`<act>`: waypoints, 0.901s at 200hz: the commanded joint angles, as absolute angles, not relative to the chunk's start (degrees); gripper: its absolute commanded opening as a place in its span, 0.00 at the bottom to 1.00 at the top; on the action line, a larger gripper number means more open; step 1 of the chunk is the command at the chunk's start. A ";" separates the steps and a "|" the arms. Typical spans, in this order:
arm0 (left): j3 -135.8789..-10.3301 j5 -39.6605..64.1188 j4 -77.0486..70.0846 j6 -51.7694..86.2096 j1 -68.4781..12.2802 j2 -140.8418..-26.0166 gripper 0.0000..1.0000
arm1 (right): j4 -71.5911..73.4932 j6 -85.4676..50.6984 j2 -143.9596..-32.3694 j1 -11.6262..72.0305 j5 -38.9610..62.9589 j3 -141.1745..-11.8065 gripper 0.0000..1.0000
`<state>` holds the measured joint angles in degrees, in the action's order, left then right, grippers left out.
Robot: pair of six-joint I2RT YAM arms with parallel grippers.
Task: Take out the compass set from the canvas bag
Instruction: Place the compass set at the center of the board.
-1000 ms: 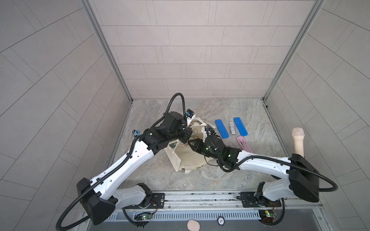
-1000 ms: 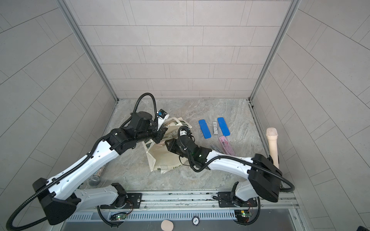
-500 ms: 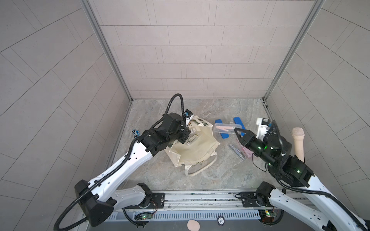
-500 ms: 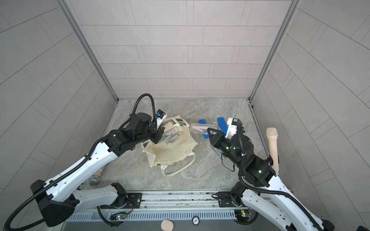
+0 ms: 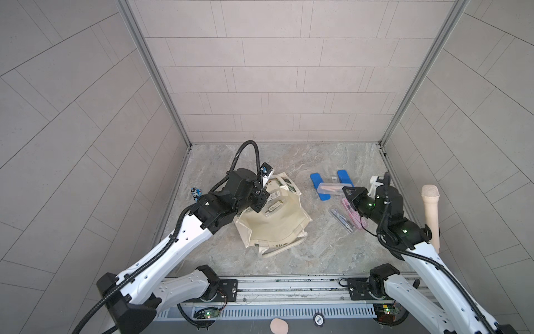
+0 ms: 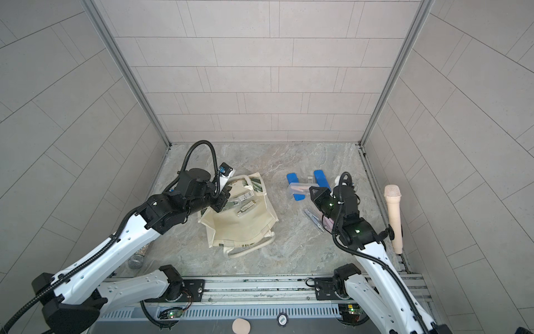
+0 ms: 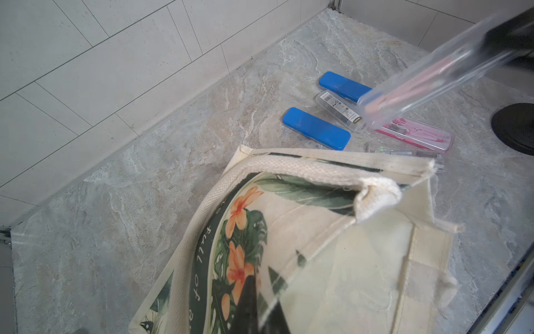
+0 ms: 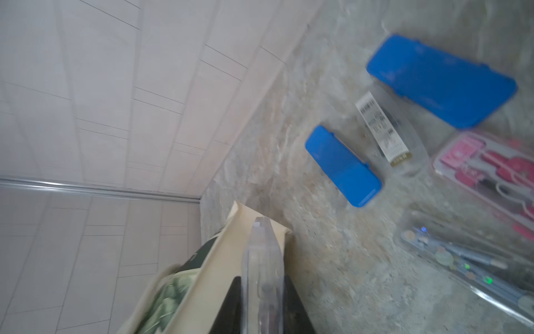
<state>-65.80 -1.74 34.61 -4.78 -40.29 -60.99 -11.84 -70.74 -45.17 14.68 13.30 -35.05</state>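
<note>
The canvas bag [image 5: 274,228] [image 6: 239,228] lies slumped on the stone floor, cream with a green flower print [image 7: 239,245]. My left gripper [image 5: 260,199] [image 6: 221,199] [image 7: 257,306] is shut on the cloth at its upper edge. My right gripper [image 5: 348,192] [image 6: 313,192] [image 8: 263,292] is shut on a compass set [image 5: 329,188] [image 6: 297,189] [image 7: 419,78] [image 8: 261,260]. It is a clear case with pink tools inside. The set hangs outside the bag, above the cases at the right.
Two blue cases [image 5: 319,185] [image 5: 345,177], a labelled clear case [image 7: 338,111], a pink case [image 5: 354,214] and a clear case with grey tools [image 5: 342,221] lie right of the bag. A beige microphone [image 5: 430,214] stands by the right wall. A silver one [image 6: 138,256] lies at the left.
My right arm has drawn back out of the bag to the right with the clear compass set in its jaws. The bag has sagged flatter. My left gripper keeps its hold.
</note>
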 commanded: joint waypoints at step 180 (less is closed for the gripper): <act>-66.29 2.43 31.70 -7.24 -40.24 -59.78 0.00 | 41.88 -98.85 -86.41 30.23 -16.26 -27.87 0.17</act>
